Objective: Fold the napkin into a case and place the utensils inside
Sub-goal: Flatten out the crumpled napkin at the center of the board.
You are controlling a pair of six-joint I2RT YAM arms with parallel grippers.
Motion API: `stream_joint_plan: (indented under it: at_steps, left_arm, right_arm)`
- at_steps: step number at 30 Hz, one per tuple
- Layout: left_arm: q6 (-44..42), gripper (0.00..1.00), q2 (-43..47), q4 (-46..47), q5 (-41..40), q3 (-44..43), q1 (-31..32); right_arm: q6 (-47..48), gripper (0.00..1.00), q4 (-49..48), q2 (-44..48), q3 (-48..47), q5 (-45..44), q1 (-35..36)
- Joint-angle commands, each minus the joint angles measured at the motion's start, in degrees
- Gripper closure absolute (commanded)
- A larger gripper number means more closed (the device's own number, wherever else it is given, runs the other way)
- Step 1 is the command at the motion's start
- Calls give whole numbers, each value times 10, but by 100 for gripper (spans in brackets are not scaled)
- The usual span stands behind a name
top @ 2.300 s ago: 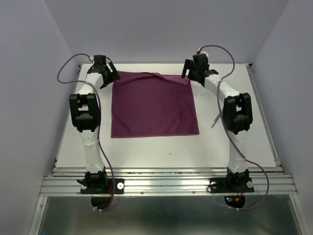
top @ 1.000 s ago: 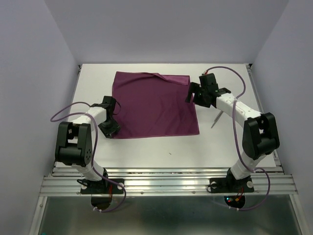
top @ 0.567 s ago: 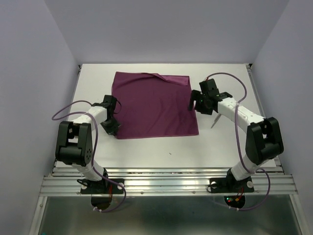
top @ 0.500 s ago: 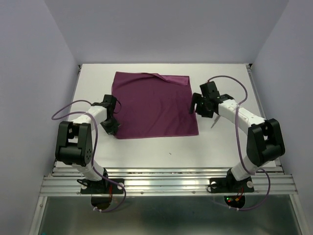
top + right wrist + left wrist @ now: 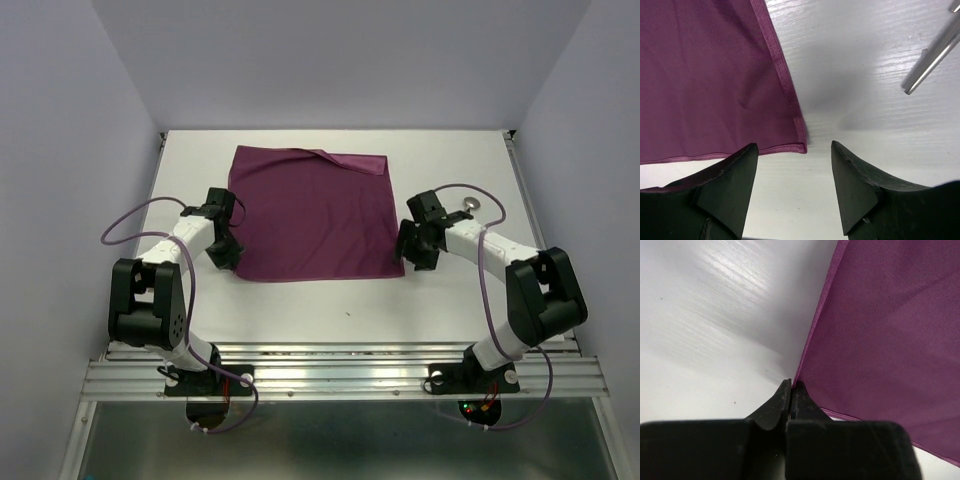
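Observation:
The plum napkin (image 5: 310, 215) lies spread as a flat square on the table, with a small flap turned over at its far edge. No case shows. My left gripper (image 5: 229, 256) sits at the napkin's near-left corner. In the left wrist view it (image 5: 791, 385) is shut on that corner of the napkin (image 5: 880, 330). My right gripper (image 5: 408, 258) is at the near-right corner. It (image 5: 795, 146) stands open, its fingers either side of the corner of the napkin (image 5: 705, 75). Of the utensils, a round spoon bowl (image 5: 470, 207) shows behind the right arm, and a silver rod (image 5: 932, 62) lies right of the cloth.
The white table (image 5: 330, 310) is bounded by purple-grey walls at the back and sides. A metal rail (image 5: 340, 372) carrying both arm bases runs along the near edge. Purple cables loop off each arm.
The left gripper moved to the near-left corner and shut on it. The right arm slid along the napkin's right edge to the near-right corner, its jaws narrowing. The spoon bowl came into view.

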State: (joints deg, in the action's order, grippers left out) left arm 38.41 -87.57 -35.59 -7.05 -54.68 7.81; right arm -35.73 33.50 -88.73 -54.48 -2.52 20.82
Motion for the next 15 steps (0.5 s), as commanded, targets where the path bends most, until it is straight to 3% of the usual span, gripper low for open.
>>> stream_joint_plan:
  at_steps: [1,15]
  left_arm:
    - [-11,100,18,-7,4,-21,1]
    - [-22,100,24,8,20,-11,1]
  right_arm:
    - [-21,36,-27,-17,0,16,21]
    - [-96,46,-76,-37,42,28,26]
